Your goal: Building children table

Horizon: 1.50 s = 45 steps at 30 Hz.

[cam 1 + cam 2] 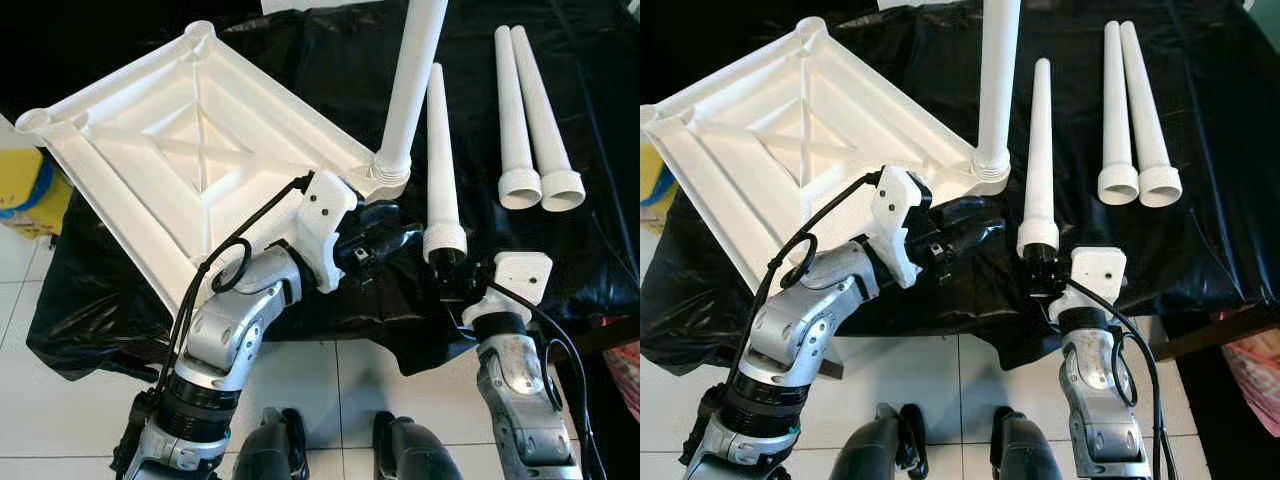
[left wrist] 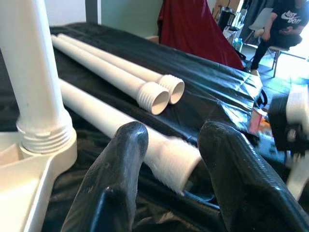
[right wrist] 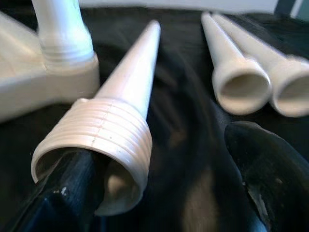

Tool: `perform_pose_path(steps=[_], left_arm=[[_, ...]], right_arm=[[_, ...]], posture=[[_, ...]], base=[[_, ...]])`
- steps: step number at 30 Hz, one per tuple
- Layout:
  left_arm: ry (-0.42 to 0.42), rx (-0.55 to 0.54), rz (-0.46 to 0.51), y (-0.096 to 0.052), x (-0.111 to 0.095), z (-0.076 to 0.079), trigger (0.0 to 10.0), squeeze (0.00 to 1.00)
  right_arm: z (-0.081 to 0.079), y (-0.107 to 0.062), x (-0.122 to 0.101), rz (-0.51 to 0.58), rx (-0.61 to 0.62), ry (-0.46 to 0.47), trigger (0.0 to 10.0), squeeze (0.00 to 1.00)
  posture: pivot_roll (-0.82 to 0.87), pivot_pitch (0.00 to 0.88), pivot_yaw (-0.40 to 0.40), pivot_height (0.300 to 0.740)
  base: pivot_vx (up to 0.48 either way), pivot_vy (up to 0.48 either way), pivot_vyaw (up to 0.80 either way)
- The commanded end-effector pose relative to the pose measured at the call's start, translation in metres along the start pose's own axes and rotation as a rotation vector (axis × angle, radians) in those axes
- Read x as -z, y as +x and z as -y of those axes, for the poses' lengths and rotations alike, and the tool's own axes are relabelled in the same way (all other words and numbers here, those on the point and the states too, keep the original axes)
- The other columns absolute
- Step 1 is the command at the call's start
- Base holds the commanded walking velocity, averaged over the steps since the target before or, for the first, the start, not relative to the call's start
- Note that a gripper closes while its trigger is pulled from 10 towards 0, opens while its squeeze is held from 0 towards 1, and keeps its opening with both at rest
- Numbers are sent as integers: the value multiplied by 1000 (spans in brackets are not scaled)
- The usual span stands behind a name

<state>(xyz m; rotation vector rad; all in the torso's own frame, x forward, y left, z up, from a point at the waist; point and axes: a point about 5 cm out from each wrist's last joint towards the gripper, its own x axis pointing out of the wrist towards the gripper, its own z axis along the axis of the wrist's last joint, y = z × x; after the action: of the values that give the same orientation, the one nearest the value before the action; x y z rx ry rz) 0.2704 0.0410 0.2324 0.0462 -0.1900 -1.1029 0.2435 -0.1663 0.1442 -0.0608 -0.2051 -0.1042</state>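
A loose white leg (image 1: 441, 160) had one finger of the spread right tool (image 1: 452, 272) inside its threaded end and the other out to its right; pinching squarely was advisable. The left tool (image 1: 385, 243) sat spread beside the tabletop (image 1: 180, 150).

two silver arms with ribbed black joint rings; a white bracket with small dark screws sits on each wrist — left gripper (image 1: 385, 243), right gripper (image 1: 447, 272). the long fingers are glossy black. black cables loop along both forearms — black feet below.
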Motion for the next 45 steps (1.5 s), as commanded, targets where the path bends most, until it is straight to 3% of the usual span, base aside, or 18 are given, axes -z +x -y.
perform_pose_path(steps=[1, 12, 22, 29, 33, 34, 36, 40, 42, 45], left_arm=[[-10, 60, -4, -2, 4, 2, 10000, 0], [-12, 86, -6, 0, 5, 2, 10000, 0], [-16, 107, -16, -2, 5, 3, 10000, 0], [-15, 109, -20, -3, 6, 2, 10000, 0], [-11, 104, -27, -3, 10, 2, 10000, 0], [-1, 97, -43, -3, 15, 1, 10000, 0], [-1, 97, -43, -3, 15, 1, 10000, 0], [32, 81, -79, -6, 26, 2, 10000, 0], [66, 60, -120, -12, 39, 3, 10000, 0], [79, 56, -131, -14, 41, 3, 10000, 0]], right_arm=[[0, -8, 13, -96, 25, -30, 10000, 0], [6, -18, 18, -184, 77, -96, 10000, 0], [-2, -52, 5, -88, 5, -73, 10000, 0], [-2, -59, -6, -27, -25, -70, 10000, 0], [1, -51, -16, 21, -30, -66, 10000, 0], [5, -42, -20, 34, -12, -50, 10000, 0], [5, -42, -20, 34, -12, -50, 10000, 0], [7, -22, -22, 55, -9, -25, 10000, 0], [0, 3, -21, 38, -40, 39, 10000, 0], [-1, 9, -21, 31, -51, 57, 10000, 0]], posture=[[-8, 160, 53, 740], [-25, 176, 81, 740], [-25, 193, 101, 740], [-29, 192, 104, 740], [-40, 181, 98, 740], [-42, 170, 89, 740], [-42, 170, 89, 740], [-38, 144, 62, 740], [-31, 119, 44, 740], [-31, 119, 44, 740]], base=[[0, 0, 0], [0, 0, 0], [0, 0, 0], [0, 0, 0], [0, 0, 0], [0, 0, 0], [0, 0, 0], [0, 0, 0], [0, 0, 0], [0, 0, 0]])
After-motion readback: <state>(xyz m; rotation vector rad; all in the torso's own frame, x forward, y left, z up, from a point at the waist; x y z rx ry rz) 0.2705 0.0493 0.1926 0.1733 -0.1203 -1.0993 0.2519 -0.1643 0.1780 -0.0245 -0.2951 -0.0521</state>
